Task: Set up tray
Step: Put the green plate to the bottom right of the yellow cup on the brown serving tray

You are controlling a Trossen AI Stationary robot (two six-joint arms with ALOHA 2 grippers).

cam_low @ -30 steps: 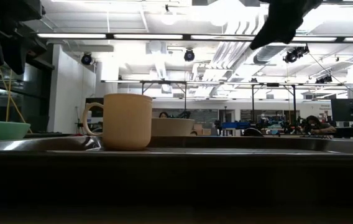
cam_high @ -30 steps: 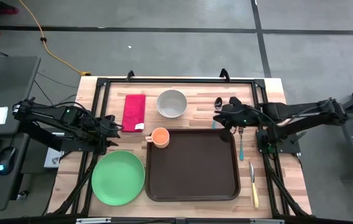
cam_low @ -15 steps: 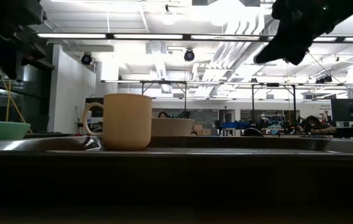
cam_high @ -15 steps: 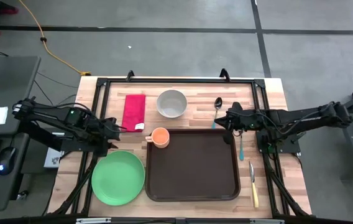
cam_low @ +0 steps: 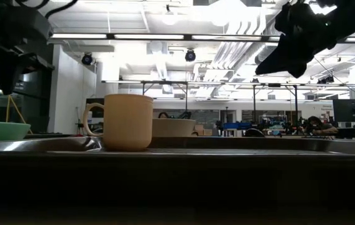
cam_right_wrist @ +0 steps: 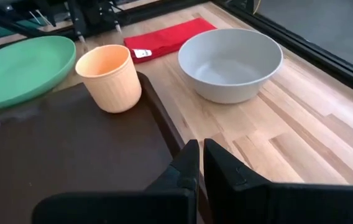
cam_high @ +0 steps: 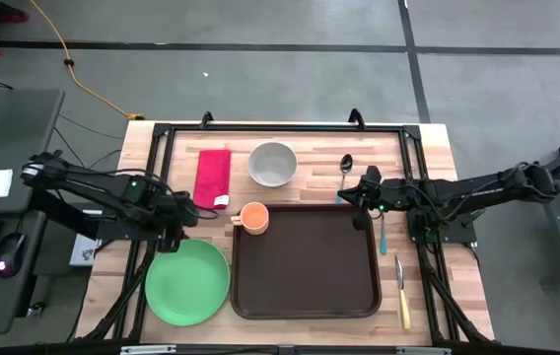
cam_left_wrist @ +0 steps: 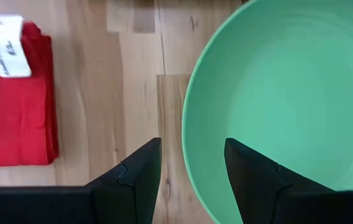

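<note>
The dark brown tray (cam_high: 305, 266) lies in the middle of the table. An orange cup (cam_high: 253, 217) stands in its far left corner. The round green plate (cam_high: 187, 281) rests on the wood left of the tray. My left gripper (cam_left_wrist: 192, 163) is open and points down over the plate's far rim (cam_left_wrist: 187, 124), one finger on each side of it, above it. My right gripper (cam_right_wrist: 200, 160) is shut and empty, and hovers over the tray's far right corner (cam_high: 364, 212).
A grey bowl (cam_high: 273, 164) and a folded red napkin (cam_high: 213, 177) lie at the far side. A spoon (cam_high: 345, 168) lies beyond the tray's far edge, and a teal-handled fork (cam_high: 383, 235) and a yellow-handled knife (cam_high: 401, 296) lie right of the tray. A black frame (cam_high: 280, 128) borders the table.
My left gripper has tipped further down and gone toward the table's near edge, over the green plate's far rim, still open. My right gripper has come down toward the tray's far right corner, still shut. No object has moved.
</note>
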